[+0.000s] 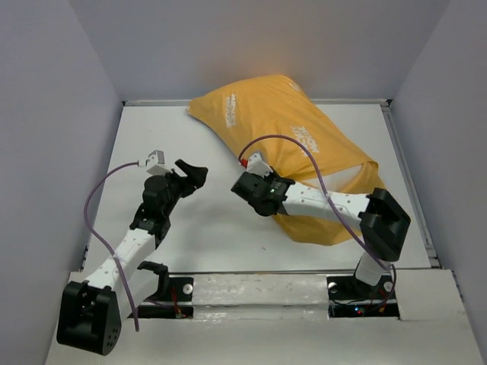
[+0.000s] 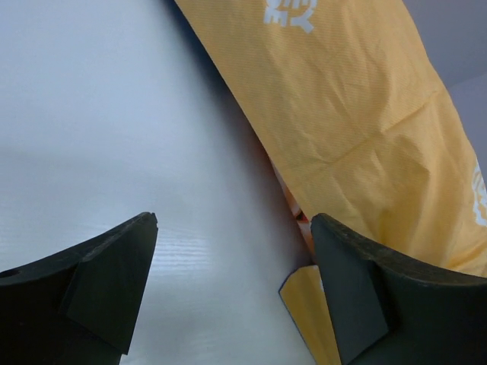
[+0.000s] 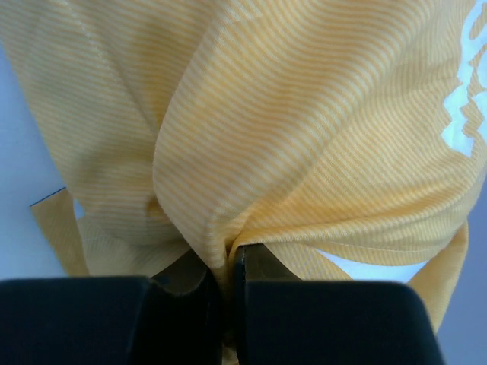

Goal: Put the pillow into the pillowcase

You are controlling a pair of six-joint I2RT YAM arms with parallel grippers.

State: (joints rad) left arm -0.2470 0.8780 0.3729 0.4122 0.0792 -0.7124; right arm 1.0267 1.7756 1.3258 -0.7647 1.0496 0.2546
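Right gripper (image 1: 251, 190) is clamped on a gathered fold of the pillowcase (image 1: 281, 129). On my right wrist feed the two black fingers (image 3: 262, 266) meet with the yellow cloth (image 3: 304, 114) bunched between them, and creases fan up and out from the pinch. My left gripper (image 1: 194, 173) hangs over the bare white table (image 1: 213, 228) just to the left of the fabric. Its jaws stand wide apart with nothing between them, and its own camera shows only tabletop (image 2: 114, 114) inside the gap (image 2: 234, 224), with the pillowcase (image 2: 358, 114) running diagonally past the right-hand finger (image 2: 380, 304). From overhead the pillowcase lies across the far-right part of the table, from the back wall down towards the right arm, yellow-orange side up. It looks plump and rounded rather than flat. The weave shows fine pale stripes close up, and white lettering (image 1: 308, 139) sits in two patches on the upper face, too small for me to read. Near the right end the cloth gapes, and a pale white strip (image 1: 342, 179) shows inside the opening. I take this to be the tabletop, with the pillow nearly all hidden under the yellow fabric. How far in it sits at the far end I cannot tell.
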